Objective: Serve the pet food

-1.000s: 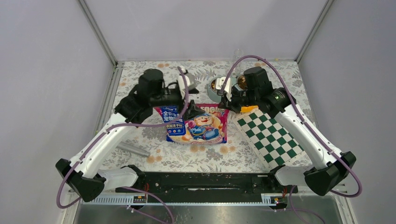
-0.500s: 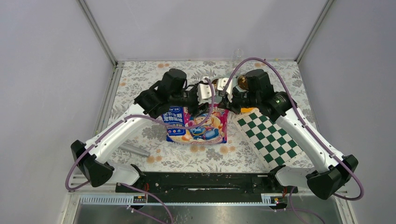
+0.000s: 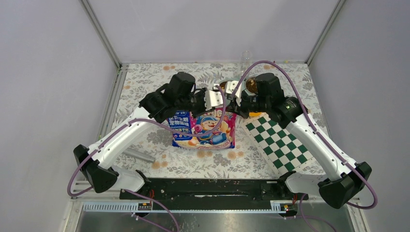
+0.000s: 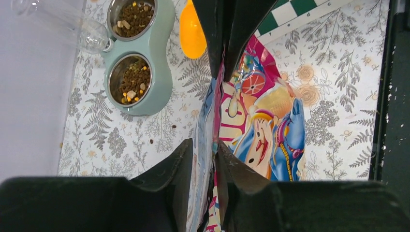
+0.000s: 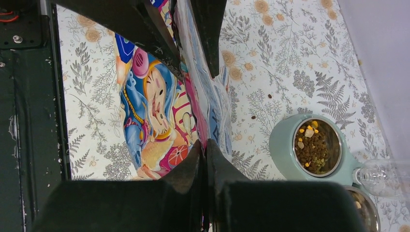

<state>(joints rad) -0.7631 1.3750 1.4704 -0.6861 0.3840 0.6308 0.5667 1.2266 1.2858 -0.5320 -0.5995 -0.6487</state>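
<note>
right gripper (image 5: 204, 145) clamped shut on bag (image 4: 263, 121) top edge, left gripper (image 4: 205, 145) jaws narrow astride same edge, clamp unclear, pet food (image 4: 131, 79) in twin bowl (image 4: 163, 72) at bag's 1 o'clock, top view

Our white-shelled arms (image 3: 123, 135) carry black joints (image 3: 181, 83) and looping purple cables (image 3: 261, 62). Our left gripper (image 4: 205, 145) and right gripper (image 5: 204, 142) are black

We find the bag (image 3: 203, 129) held upright mid-surface (image 3: 203, 162). At its 1 o'clock stands the double bowl (image 4: 163, 48), with pet food (image 4: 133, 79) in both wells and a clear bottle behind it. The mat (image 3: 278, 140) lies at 3 o'clock, the scoop (image 4: 192, 31) between bowl and mat, and a cylinder (image 3: 139, 155) at 8 o'clock.
</note>
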